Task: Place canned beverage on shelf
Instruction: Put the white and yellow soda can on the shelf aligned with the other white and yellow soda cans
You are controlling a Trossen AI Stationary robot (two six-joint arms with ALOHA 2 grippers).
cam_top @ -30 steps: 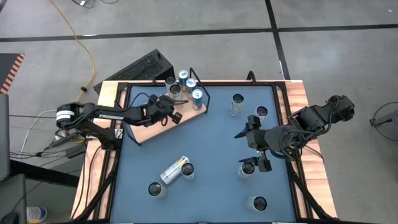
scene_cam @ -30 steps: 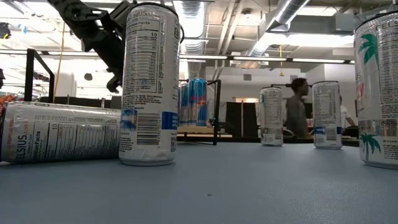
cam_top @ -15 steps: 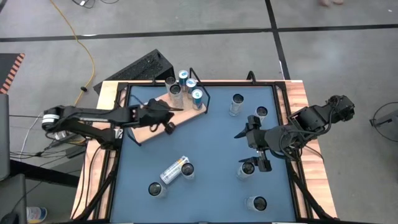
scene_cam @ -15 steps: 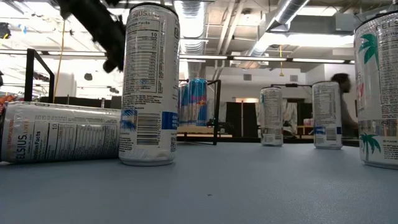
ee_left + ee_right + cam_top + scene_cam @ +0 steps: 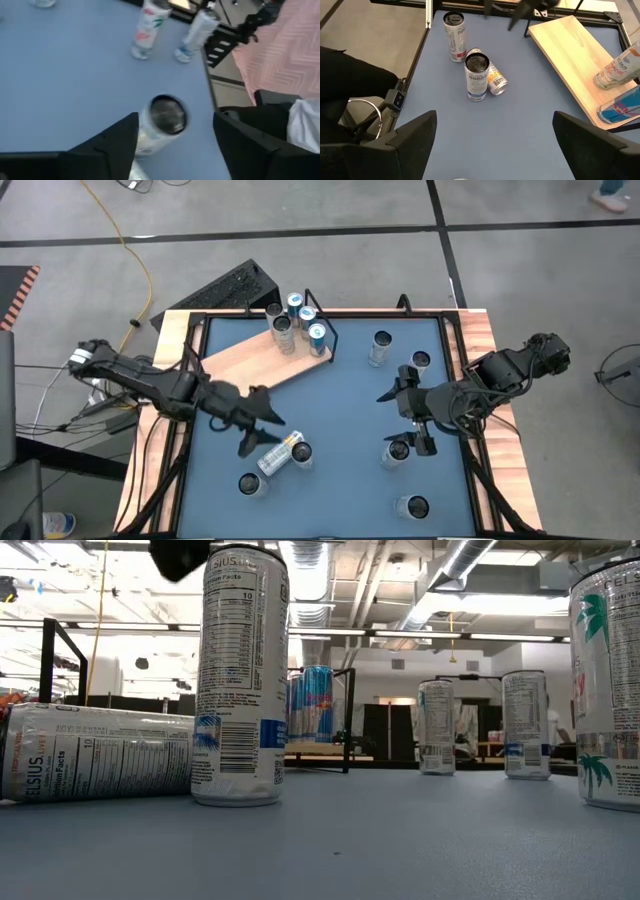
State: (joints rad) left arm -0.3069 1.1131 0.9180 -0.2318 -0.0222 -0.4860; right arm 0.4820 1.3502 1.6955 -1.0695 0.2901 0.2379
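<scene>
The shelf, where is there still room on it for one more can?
The shelf is bare along most of its wood, from the five cans down to the end nearest the left gripper. It is crowded only at the wire-frame end, where those cans stand close together.

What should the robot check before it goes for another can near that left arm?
1. Left gripper open: ok, fingers spread above the tipped can.
2. Left gripper holds nothing: ok.
3. Target is upright: not ok, that can lies on its side against a standing can.
4. Free room on the shelf: ok, five cans crowd its framed end only.
5. Right gripper out of the way: ok, open, across the table.
</scene>
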